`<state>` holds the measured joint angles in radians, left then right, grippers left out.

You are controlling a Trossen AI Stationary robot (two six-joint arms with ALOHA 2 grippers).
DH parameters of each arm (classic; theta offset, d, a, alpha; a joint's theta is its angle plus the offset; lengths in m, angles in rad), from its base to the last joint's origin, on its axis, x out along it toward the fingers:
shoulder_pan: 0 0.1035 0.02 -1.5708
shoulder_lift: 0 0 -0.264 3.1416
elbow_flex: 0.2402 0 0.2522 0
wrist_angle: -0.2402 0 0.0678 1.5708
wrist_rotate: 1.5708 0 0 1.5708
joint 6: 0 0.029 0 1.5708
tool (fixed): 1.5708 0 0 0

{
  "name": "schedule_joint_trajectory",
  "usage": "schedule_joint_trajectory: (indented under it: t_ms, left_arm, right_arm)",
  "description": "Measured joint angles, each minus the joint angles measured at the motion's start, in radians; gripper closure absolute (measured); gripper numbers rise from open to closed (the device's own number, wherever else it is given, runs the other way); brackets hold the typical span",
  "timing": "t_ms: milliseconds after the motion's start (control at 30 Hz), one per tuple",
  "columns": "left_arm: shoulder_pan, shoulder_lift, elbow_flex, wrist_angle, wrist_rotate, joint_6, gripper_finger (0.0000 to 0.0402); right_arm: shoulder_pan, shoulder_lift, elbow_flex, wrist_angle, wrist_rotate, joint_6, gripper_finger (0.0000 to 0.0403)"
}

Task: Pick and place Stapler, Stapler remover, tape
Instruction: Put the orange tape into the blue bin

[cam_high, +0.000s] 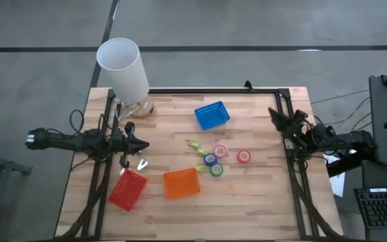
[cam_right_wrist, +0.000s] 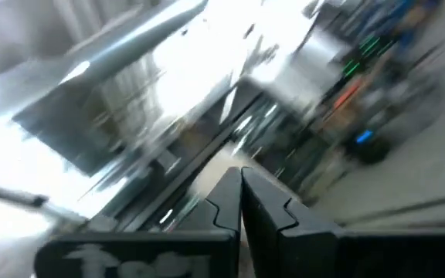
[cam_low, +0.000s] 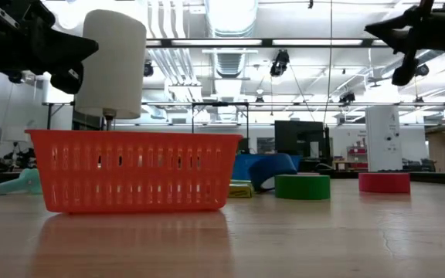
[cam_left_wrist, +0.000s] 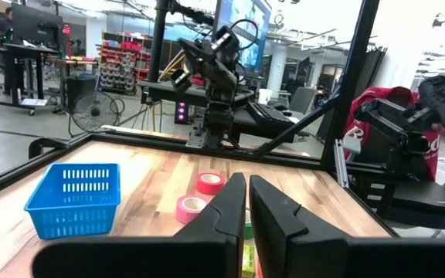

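Overhead, the left claw (cam_high: 142, 144) hung at the left side of the wooden counter (cam_high: 247, 195), fingers together with nothing between them; its wrist view showed the two dark fingers (cam_left_wrist: 226, 212) nearly touching. The right claw (cam_high: 272, 112) sat over the right rail of the counter, well apart from the items, fingers also pressed together and empty, its wrist view too blurred to show anything else. Tape rolls lay in a loose cluster mid-counter: a pink roll (cam_high: 220, 152), a red roll (cam_high: 244, 156) just to its right, a blue roll (cam_high: 210, 160) and a green roll (cam_high: 216, 169) just below. Three small yellow-green items (cam_high: 193, 144) lay near the rolls on their left; what they were could not be told. A small white-and-metal object (cam_high: 142, 164), possibly the stapler remover, lay just below the left claw, beside the red bin (cam_high: 127, 189). An orange bin (cam_high: 181, 183) stood right of the red one, near the green roll. A blue bin (cam_high: 211, 115) sat toward the counter's far edge, tilted. A white lamp (cam_high: 123, 67) stood at the far left corner. In the low view the orange bin (cam_low: 134, 170) filled the foreground, with the green roll (cam_low: 302, 186) and red roll (cam_low: 384, 182) flat on the wood behind.
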<state>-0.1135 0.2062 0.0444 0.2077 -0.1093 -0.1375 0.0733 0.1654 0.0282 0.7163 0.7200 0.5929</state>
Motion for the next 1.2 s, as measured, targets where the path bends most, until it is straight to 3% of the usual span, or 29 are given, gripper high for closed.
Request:
schedule_joint_trajectory:
  t_ms: [67,167,367,600,733,867,1000,1200]
  left_arm:
    - [0.000,0.000,0.000,0.000,0.000,0.000,0.0378]
    - [0.000,0.000,0.000,0.000,0.000,0.000,0.0378]
    - [0.000,0.000,0.000,-0.001,0.000,0.000,0.0378]
    - [0.000,0.000,0.000,-0.001,0.000,0.000,0.0378]
    - [0.000,0.000,0.000,-0.001,0.000,0.000,0.0378]
    - [0.000,0.000,0.000,-0.001,0.000,0.000,0.0378]
    - [0.000,0.000,0.000,-0.001,0.000,0.000,0.0378]
    - [0.000,0.000,0.000,-0.001,0.000,0.000,0.0378]
  right_arm:
    - [0.000,0.000,0.000,0.002,0.082,-0.016,0.0394]
    - [0.000,0.010,0.000,-0.004,0.115,0.030,0.0394]
    - [0.001,0.129,0.000,-0.146,0.046,0.440,0.0394]
    - [0.001,0.323,0.000,-0.161,-0.249,0.775,0.0394]
    - [0.000,0.410,0.013,-0.193,-0.337,0.863,0.0394]
    - [0.000,0.488,0.124,-0.424,-0.440,0.857,0.0394]
    - [0.000,0.568,0.302,-0.788,-0.553,0.744,0.0394]
    - [-0.033,0.675,0.491,-1.220,-0.565,0.598,0.0389]
